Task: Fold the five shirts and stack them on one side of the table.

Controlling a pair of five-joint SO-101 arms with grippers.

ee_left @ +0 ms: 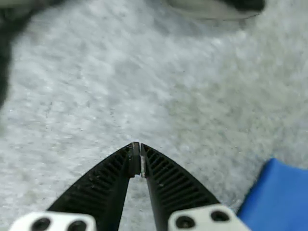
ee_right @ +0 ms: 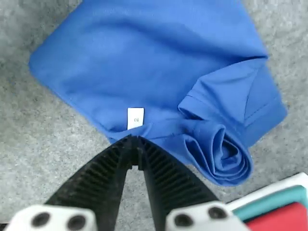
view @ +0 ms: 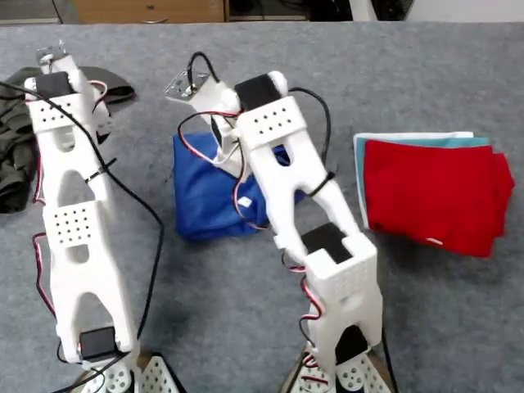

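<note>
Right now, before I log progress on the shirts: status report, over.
Left claw shut over the table. Right claw shut at edge of blue shirt. Red shirt tops the stack; dark green shirt crumpled by left arm.

Premises consistent with a robotics lab or workshop test station. A left arm (view: 74, 221) and a right arm (view: 303, 180), both of white printed parts with exposed wiring (view: 139, 205), are mounted at the near edge of a grey felt-covered table (view: 426, 74). Wooden furniture (view: 147, 10) stands beyond the far edge.
</note>
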